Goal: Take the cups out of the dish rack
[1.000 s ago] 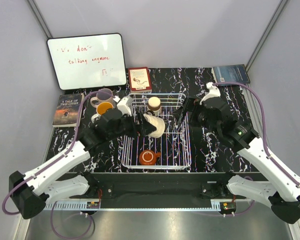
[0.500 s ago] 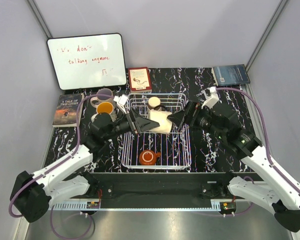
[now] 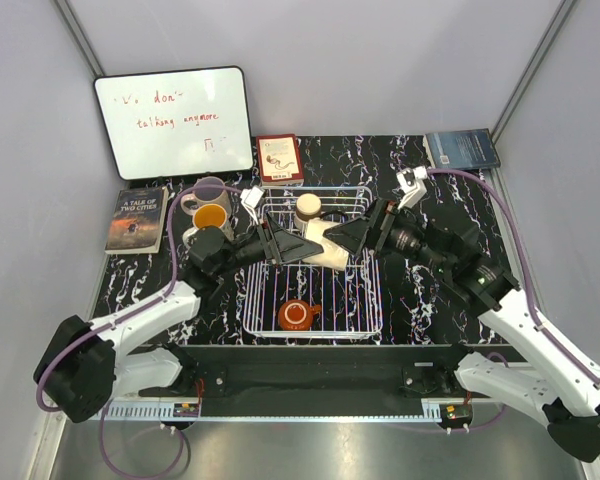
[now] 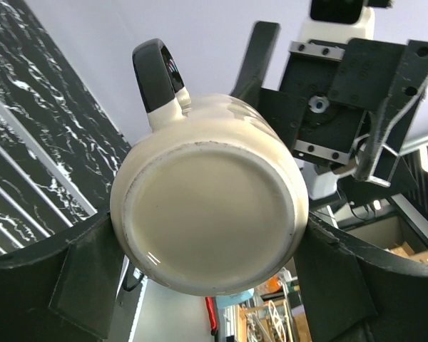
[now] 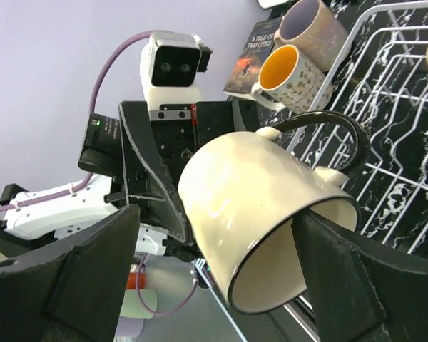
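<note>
A cream cup (image 3: 327, 249) lies on its side in the air over the white wire dish rack (image 3: 365, 310). My left gripper (image 3: 302, 246) is shut on it, one finger pressed to each side of its base (image 4: 210, 214). My right gripper (image 3: 342, 237) faces its mouth, open: one finger (image 5: 346, 274) sits at the dark rim, the other (image 5: 93, 278) stands clear of the wall (image 5: 235, 206). A squat orange-red cup (image 3: 297, 315) and a brown-rimmed cream cup (image 3: 308, 207) stand in the rack. A pale pink cup (image 3: 209, 188) and a speckled cup (image 3: 209, 215) stand on the table to the rack's left.
A whiteboard (image 3: 173, 120) leans on the back wall at the left. A red book (image 3: 280, 158) lies behind the rack, a dark book (image 3: 137, 218) at the left edge, and a blue book (image 3: 462, 148) at the back right. The table top is black marble.
The left gripper has turned the cream cup onto its side and carried it slightly right. The right gripper has moved left up to the cup's mouth.
</note>
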`<action>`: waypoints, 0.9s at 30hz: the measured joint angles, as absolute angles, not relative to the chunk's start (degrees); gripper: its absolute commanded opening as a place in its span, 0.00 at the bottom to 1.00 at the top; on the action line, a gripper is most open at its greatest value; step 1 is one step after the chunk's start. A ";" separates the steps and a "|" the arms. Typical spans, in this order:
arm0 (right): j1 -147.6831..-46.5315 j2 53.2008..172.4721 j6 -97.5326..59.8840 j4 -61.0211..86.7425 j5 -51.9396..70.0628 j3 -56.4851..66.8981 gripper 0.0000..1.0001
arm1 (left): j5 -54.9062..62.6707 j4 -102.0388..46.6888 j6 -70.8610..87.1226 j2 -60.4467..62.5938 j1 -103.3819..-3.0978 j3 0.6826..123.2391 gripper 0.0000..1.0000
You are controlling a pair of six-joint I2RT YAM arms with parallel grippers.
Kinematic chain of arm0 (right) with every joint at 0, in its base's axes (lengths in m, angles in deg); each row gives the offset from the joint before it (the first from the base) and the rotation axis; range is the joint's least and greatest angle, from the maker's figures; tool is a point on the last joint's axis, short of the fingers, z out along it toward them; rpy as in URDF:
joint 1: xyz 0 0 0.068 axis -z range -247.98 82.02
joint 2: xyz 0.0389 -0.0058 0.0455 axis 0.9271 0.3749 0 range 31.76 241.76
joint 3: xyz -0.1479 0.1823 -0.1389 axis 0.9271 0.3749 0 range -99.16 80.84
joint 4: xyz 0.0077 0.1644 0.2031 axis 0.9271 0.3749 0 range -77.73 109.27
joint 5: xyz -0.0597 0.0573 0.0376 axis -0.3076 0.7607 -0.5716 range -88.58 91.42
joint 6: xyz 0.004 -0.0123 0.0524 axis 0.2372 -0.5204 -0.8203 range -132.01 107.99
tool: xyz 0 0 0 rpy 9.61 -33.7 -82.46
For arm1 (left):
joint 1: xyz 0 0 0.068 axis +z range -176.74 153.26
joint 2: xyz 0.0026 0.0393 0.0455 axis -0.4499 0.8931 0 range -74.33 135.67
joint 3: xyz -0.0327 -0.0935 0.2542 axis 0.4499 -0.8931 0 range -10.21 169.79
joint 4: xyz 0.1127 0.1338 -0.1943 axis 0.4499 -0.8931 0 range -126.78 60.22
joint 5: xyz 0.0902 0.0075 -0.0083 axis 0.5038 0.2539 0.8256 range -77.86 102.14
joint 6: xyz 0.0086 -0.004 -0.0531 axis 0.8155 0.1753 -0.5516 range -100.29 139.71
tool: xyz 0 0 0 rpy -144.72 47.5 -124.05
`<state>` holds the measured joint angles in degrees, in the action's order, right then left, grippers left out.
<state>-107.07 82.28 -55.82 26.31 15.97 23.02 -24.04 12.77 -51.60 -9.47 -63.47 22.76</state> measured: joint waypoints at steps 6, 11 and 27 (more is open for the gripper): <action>-107.07 84.53 -56.46 24.49 19.16 23.37 0.78 | -25.92 16.83 -53.74 -7.77 -63.47 22.76 0.00; -107.03 85.47 -56.67 23.90 20.56 23.37 0.68 | -26.97 19.78 -55.40 -6.32 -63.21 22.76 0.00; -106.68 88.40 -58.84 20.76 26.13 23.76 0.30 | -29.31 23.28 -56.41 -4.53 -62.73 22.76 0.00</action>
<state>-106.68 88.40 -58.84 20.76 26.13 23.76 -29.31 23.28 -56.41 -4.53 -62.73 22.76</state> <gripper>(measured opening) 0.449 0.849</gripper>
